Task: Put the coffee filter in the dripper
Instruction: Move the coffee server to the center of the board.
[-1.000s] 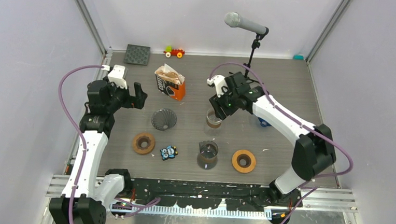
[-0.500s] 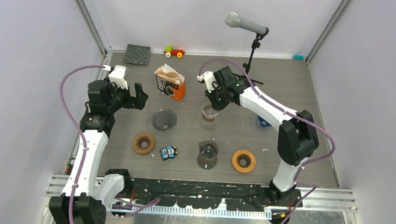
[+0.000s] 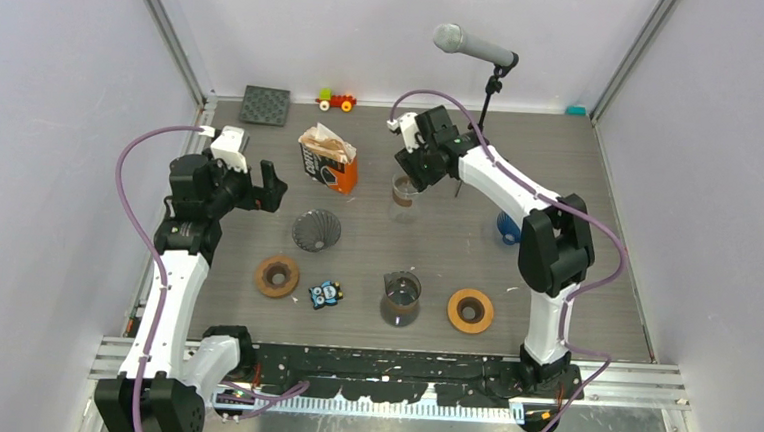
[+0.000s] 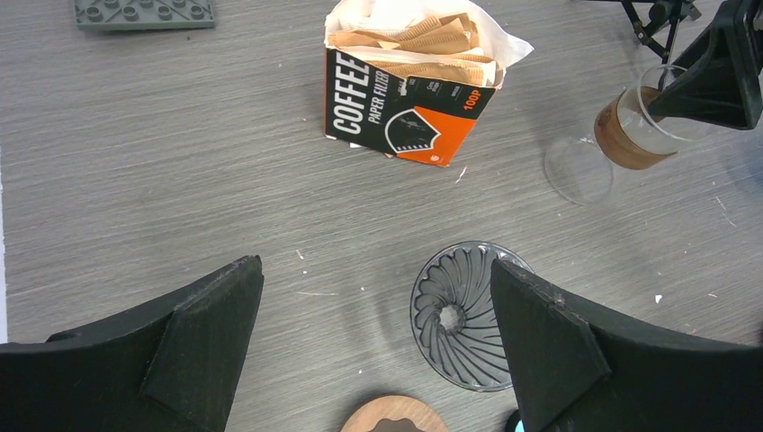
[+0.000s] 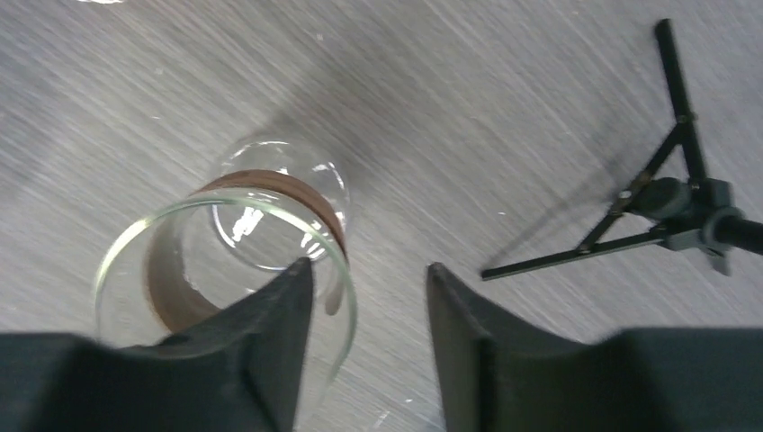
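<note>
Filter step not yet begun, by my reading. Filters (image 4: 423, 45) sit in their box (image 3: 327, 159), toward the rear edge of the worktop (image 3: 580, 188), left of centre. Dripper (image 3: 317, 230) lies bare just in front of the box. Left gripper (image 4: 375, 265) hangs wide and empty high to the left of the dripper. Right gripper (image 5: 369, 270) stands part-open astride a glass carafe's (image 3: 403, 195) rim, not clamped. Next move calls for pinching one single filter out of the box; the left arm looks better placed.

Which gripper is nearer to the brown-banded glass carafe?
Right. The right gripper is at the rim of the glass carafe; the left gripper hangs far off, beyond the dripper.
</note>
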### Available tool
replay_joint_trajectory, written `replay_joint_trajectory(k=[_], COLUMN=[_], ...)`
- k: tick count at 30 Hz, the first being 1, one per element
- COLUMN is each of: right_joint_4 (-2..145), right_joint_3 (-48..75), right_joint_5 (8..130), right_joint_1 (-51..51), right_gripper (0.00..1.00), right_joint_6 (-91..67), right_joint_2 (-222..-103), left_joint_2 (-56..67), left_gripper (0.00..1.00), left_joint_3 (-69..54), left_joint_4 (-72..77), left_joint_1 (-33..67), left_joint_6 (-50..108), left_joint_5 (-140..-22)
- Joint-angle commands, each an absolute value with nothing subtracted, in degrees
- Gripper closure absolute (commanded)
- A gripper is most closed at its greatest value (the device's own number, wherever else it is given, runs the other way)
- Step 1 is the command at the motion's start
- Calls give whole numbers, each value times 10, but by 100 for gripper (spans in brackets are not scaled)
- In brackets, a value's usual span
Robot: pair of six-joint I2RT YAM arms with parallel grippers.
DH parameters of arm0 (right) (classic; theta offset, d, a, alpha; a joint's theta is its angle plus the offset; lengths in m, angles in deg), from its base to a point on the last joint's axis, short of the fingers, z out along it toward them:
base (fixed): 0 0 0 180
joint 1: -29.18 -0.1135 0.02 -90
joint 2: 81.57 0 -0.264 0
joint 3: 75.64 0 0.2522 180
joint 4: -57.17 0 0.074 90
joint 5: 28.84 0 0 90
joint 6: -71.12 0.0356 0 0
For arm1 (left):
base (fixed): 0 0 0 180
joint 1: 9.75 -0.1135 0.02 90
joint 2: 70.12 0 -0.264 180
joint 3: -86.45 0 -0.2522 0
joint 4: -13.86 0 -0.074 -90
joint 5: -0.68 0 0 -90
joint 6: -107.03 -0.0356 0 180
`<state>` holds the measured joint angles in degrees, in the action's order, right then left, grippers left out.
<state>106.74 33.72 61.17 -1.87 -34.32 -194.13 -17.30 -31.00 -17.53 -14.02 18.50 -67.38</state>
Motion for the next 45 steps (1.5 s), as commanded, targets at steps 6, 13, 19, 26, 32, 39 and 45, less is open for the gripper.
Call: replay_joint_trajectory(k=[6,13,19,26,32,39,45], right_joint_4=[1083,1154,1195,1254,1256,1245,1240], right_joint_3=[310,193,80,97,92,83,79], right_joint_5=[604,676,824,847,780,730,711], right_joint_1=[-12,-12,-36,-157,-258,-331,-361], right_gripper=[30,30,30,37,39,40,44], right_joint_6=[-357,-403,-456,-488,-519,-543,-553], right_joint_2=[-1804,-1628,-1502,-1512,-1549,-1598,-1648], left_joint_2=[-172,-168,-157,-167,-174,-174,-176], left_gripper=[0,0,0,0,0,0,0], left_joint_3=[-304,-304,-305,-321,-329,-332,-332], left_joint_4=[-164,-164,-164,-144,-134,-131,-131], left_joint_1=[-144,-144,-144,-144,-144,-144,-144], left_joint_6=[191,194,196,191,189,185,186], left_joint_5=[-658,-656,-652,-673,-682,-684,-680])
